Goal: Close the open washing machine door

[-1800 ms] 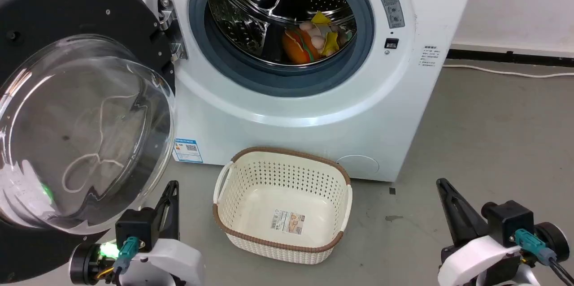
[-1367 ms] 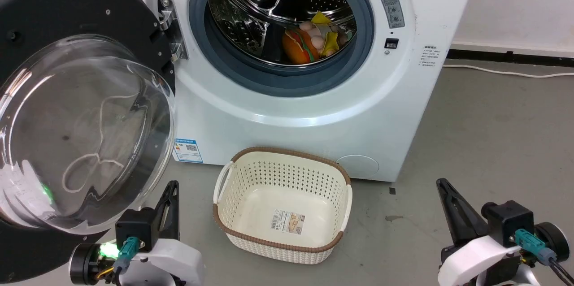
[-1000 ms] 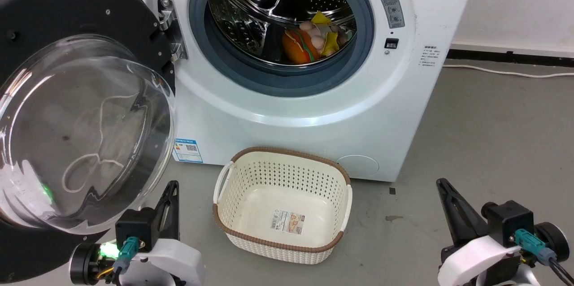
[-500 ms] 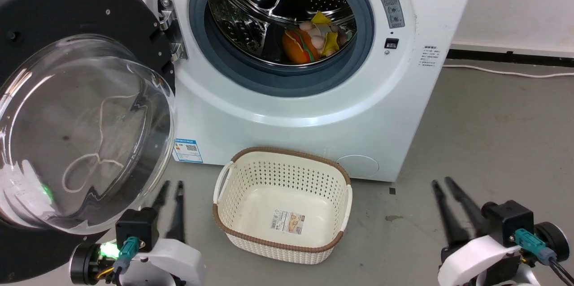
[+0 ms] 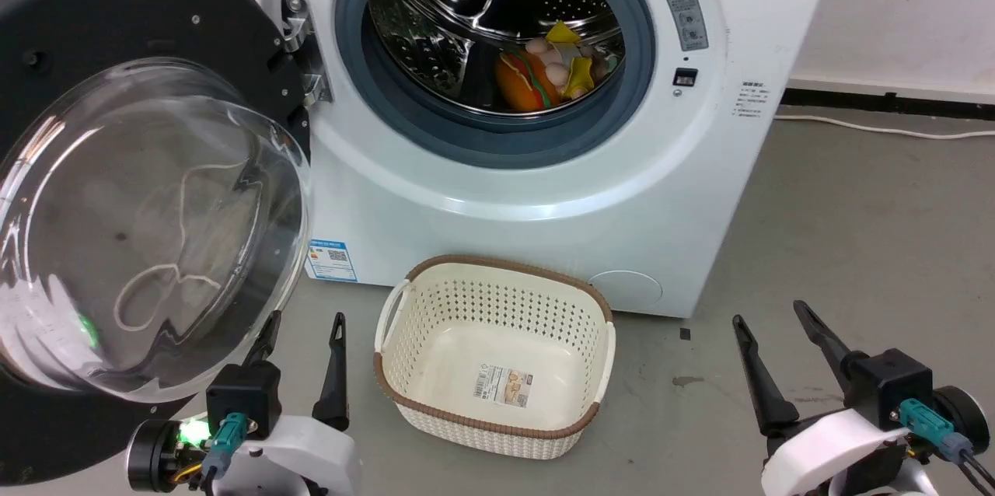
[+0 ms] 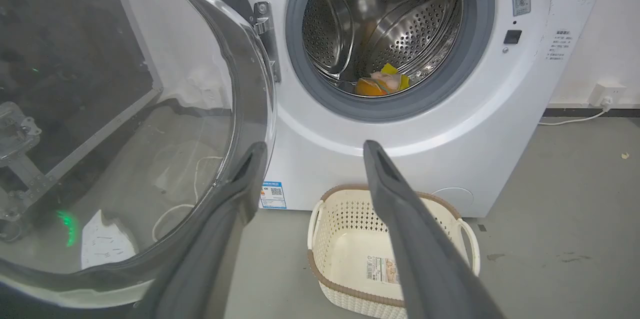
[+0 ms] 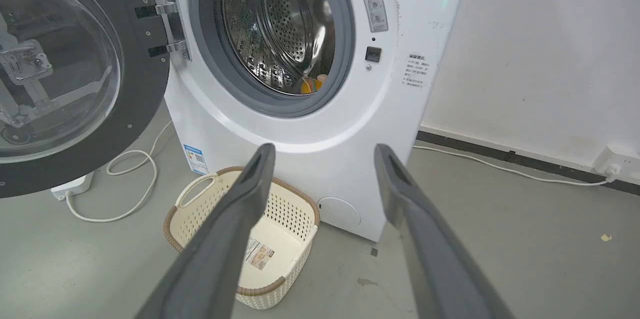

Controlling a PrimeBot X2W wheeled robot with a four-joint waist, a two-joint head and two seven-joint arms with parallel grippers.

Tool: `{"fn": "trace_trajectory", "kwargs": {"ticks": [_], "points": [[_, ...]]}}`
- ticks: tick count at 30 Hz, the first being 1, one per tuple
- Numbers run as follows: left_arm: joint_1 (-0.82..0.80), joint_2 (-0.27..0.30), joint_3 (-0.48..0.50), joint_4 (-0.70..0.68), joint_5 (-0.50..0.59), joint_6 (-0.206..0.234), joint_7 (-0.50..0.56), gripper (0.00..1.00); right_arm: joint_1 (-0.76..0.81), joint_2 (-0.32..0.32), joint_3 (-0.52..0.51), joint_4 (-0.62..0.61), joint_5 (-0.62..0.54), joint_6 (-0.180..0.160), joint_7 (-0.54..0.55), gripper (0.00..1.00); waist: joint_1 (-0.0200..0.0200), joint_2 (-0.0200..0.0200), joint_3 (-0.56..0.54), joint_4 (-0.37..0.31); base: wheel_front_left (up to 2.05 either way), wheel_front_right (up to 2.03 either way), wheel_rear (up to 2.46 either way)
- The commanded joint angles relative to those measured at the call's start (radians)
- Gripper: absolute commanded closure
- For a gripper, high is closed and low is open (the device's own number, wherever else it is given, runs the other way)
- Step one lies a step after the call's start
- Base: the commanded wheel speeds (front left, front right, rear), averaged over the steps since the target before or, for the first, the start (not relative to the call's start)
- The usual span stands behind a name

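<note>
1. The washing machine door (image 5: 148, 224) is seen swung wide open at the left of the machine, hung on its metal hinge (image 5: 299, 49).
2. The left gripper (image 5: 305, 319) is held low, just beside the door's lower edge, its jaws spread and gripping nothing.
3. The right gripper (image 5: 768, 313) is held well apart from the door, jaws spread too.
4. A cream perforated basket (image 5: 497, 261) is placed on the floor between both grippers.

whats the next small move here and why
Probably raise the left gripper to the far edge of the washing machine door, ready to push: the door stands wide open on that side, and the gripper's jaws are open and empty.
</note>
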Motion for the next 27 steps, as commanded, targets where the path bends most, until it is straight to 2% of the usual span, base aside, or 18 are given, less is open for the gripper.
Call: {"fn": "trace_trajectory", "kwargs": {"ticks": [1,17,27], "points": [[0.005,0.001,-0.002,-0.003,-0.002,0.006,-0.01,0.0,0.01,0.001,-0.003,0.004,0.015,0.0,-0.011,0.0,0.0,0.0,-0.001,0.005,0.0,0.0,0.0],[0.023,0.012,-0.01,-0.012,-0.005,0.012,-0.041,0.0,0.03,0.001,0.016,0.022,0.026,0.0,-0.042,0.0,0.0,0.0,-0.014,0.098,0.0,0.0,0.0],[0.048,0.011,-0.001,-0.049,-0.007,0.037,-0.062,0.0,-0.003,-0.011,0.075,0.055,0.04,0.0,-0.063,0.0,0.0,0.0,-0.001,0.151,0.0,0.0,0.0]]}}
